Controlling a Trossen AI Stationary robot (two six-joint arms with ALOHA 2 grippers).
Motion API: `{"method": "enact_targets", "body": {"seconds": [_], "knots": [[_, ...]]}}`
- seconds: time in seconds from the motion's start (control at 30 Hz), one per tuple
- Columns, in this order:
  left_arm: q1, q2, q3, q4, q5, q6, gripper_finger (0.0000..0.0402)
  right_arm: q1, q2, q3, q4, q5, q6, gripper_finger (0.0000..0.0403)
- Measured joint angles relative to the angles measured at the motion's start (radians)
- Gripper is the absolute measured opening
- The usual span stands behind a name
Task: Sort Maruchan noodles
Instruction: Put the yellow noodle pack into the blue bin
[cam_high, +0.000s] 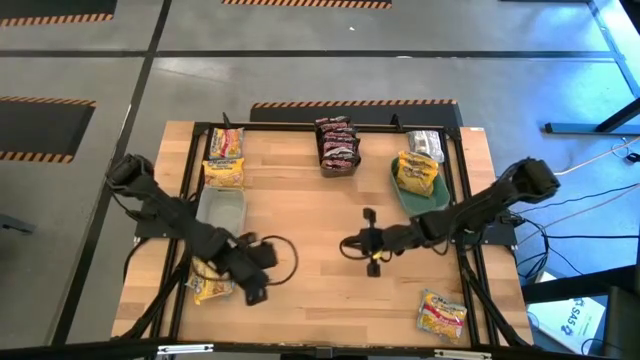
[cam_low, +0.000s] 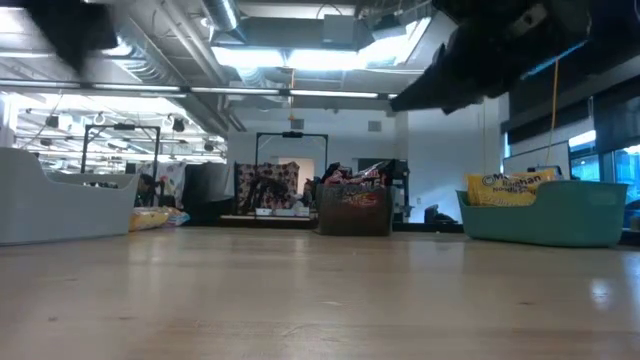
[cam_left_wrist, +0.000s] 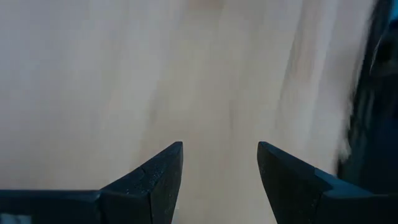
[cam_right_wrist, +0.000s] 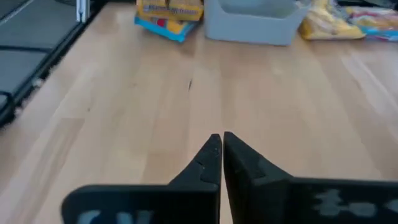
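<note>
Packets of noodles (cam_high: 440, 316) look light, glossy and brittle inside, so we judge a gentle pinch along one short edge safest. They lie yellow, flat and crinkled: one near the tabletop's front right corner, others at the left edge and back. We see the left gripper (cam_left_wrist: 220, 180) half open and the right gripper (cam_right_wrist: 222, 159) closed, both empty.

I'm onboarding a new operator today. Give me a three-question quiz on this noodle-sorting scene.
1. True or false: the right pincer is holding a packet.
2. Which pincer is open: A left, B right?
3. What colour are the noodle packets in the green dish?

Key: 1 false, it is shut on nothing above bare table. 2 A, the left pincer. 3 Yellow.
</note>
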Motion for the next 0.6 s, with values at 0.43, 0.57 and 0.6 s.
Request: {"method": "enact_targets", "body": {"seconds": [0.43,0.57,0.6], "knots": [[-0.268,-0.002,-0.093,-0.362,0.436,-0.698,0.0202,0.016,0.124,0.000,0.045,-0.005,0.036,0.0001],[-0.292,-0.002,-0.157,-0.352,0.537,-0.669,0.0202,0.016,0.124,0.000,0.062,-0.011,0.041,0.0001],[-0.295,-0.002,-0.177,-0.349,0.570,-0.659,0.0202,0.016,0.124,0.000,0.069,-0.011,0.042,0.0001]]}}
